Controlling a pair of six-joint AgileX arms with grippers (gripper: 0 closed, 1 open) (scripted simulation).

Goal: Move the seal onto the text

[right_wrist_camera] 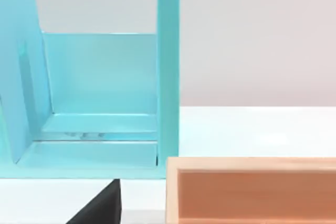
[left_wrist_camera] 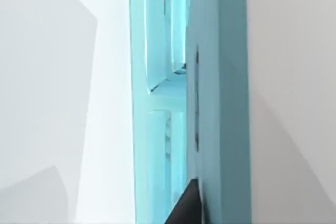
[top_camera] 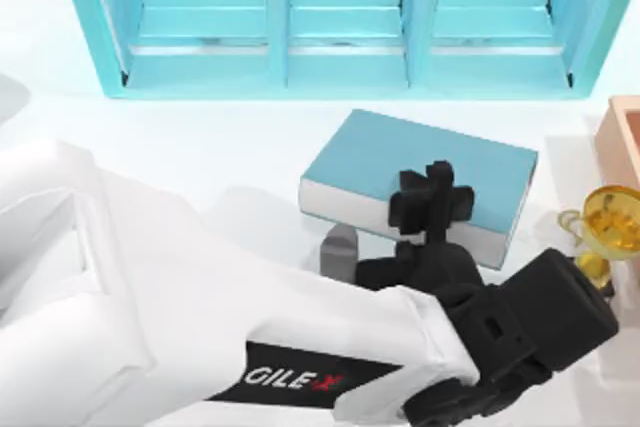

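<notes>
— Text first: how does it look?
— It is a large teal-blue hardcover with a plain cover and white page edges. It is held up off the white table in the left gripper, turned at a slant, in front of the teal shelf unit.
— And the left gripper?
— It is black and hangs over the text's cover near the front edge, at the end of the white AgileX arm that reaches in from the left. It holds the text.
— Anything close by?
— A small grey part of the left arm's wrist is just beside the text's near edge. A gold trophy and a peach box sit to the right.
— And the right gripper?
— It is parked facing the shelf's end and that box. I cannot tell its state.
</notes>
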